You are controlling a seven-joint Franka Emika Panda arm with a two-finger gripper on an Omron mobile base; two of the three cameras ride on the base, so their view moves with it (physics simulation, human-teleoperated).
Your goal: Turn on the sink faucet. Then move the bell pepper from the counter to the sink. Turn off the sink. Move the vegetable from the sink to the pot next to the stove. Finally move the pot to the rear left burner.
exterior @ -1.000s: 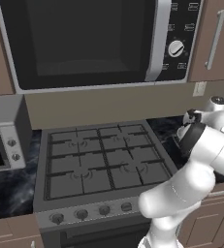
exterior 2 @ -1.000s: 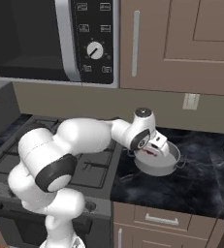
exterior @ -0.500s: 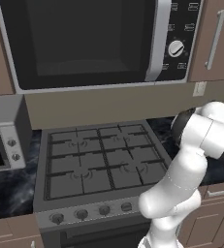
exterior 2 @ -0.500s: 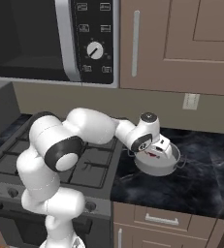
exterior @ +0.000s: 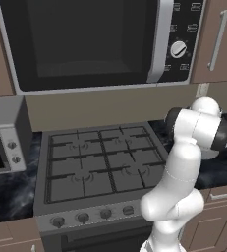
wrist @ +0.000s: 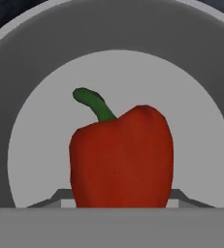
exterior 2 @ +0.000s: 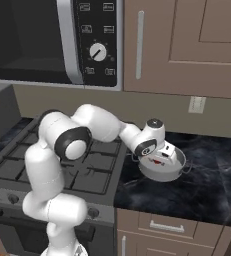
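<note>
Gripper [exterior 2: 159, 161] closed on the bell pepper [wrist: 121, 157], jaws either side of it, hanging inside the pot [exterior 2: 173, 170] just above the grey bottom; green stem points up in the hand view. Pot sits on the black counter [exterior 2: 207, 190], right beside the stove [exterior 2: 94, 165]. Microwave [exterior: 85, 42] is mounted above the stove.

I'm working in a home kitchen: a gas stove [exterior: 98, 165] with black grates and front knobs sits at centre. Directly above the stove hangs a built-in microwave [exterior: 93, 42]; brown cabinets [exterior 2: 187, 45] and black marble counter [exterior 2: 207, 192] lie to its right.
</note>
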